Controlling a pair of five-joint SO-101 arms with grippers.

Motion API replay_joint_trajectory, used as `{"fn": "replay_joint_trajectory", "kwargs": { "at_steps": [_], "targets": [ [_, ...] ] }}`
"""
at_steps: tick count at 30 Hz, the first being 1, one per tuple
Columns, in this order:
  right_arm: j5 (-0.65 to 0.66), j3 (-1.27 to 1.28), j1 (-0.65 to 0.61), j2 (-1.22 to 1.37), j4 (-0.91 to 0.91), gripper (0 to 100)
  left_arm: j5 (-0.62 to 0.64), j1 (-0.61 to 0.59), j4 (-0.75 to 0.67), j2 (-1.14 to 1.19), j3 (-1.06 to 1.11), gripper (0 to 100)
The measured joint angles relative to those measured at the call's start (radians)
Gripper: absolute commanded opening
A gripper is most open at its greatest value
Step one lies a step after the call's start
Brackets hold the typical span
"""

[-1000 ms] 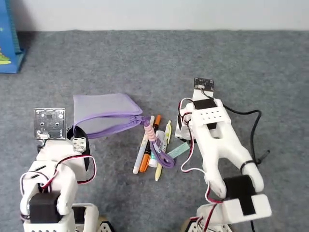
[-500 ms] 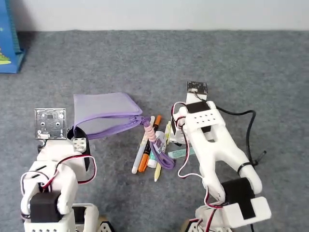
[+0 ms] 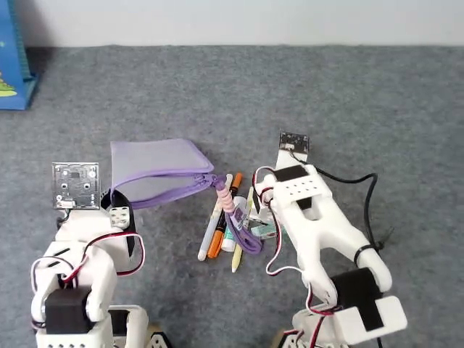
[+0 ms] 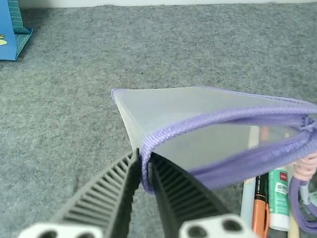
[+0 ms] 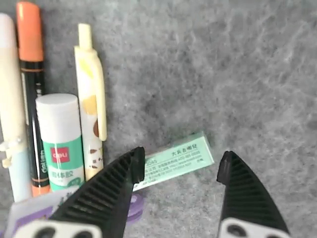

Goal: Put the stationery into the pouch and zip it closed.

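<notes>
Grey carpet (image 3: 362, 94) covers the table, and a blue box (image 3: 11, 65) stands at its far left edge. The lilac, see-through pouch (image 3: 152, 170) lies in front of the left arm with its zip open and the mouth towards the stationery. The left gripper (image 4: 142, 157) is clamped on the pouch's zip edge at the near corner, its ribbed fingers (image 4: 171, 186) pressed together on the purple tape. A purple strap (image 3: 246, 235) runs from the zip end over the pile.

The stationery lies on the carpet just beside the pouch mouth, between the two arms: a white pen (image 5: 10, 99), an orange marker (image 5: 30, 49) and a yellow pen (image 5: 91, 99) side by side, with a glue stick (image 5: 59, 144) among them. Smallest is a green packet (image 5: 183, 153) (flat, printed label up), just beside the yellow pen. The right gripper (image 5: 182, 156) hangs over this packet with its fingers spread wide, one at each end; contact cannot be told.
</notes>
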Motion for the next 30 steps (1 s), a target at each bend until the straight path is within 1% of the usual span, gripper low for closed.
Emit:
{"fn": "replay_joint_trajectory", "kwargs": {
  "at_steps": [7, 13, 15, 20, 23, 27, 30],
  "targets": [
    [-0.003, 0.066, -0.002, 0.0, -0.081, 24.7, 0.0, 0.0, 0.0, 0.0, 0.0, 1],
    [-0.003, 0.072, -0.014, 0.002, -0.089, 24.5, 0.0, 0.0, 0.0, 0.0, 0.0, 1],
    [-0.003, 0.072, -0.012, 0.002, -0.094, 20.6, 0.0, 0.0, 0.0, 0.0, 0.0, 1],
    [-0.003, 0.072, -0.008, 0.002, -0.094, 0.4, 0.0, 0.0, 0.0, 0.0, 0.0, 1],
    [-0.003, 0.072, -0.011, 0.002, -0.095, 3.0, 0.0, 0.0, 0.0, 0.0, 0.0, 1],
    [-0.002, 0.072, -0.012, 0.002, -0.095, 0.6, 0.0, 0.0, 0.0, 0.0, 0.0, 1],
    [0.051, 0.072, 0.003, 0.002, -0.103, 0.8, 0.0, 0.0, 0.0, 0.0, 0.0, 1]
  ]
}}
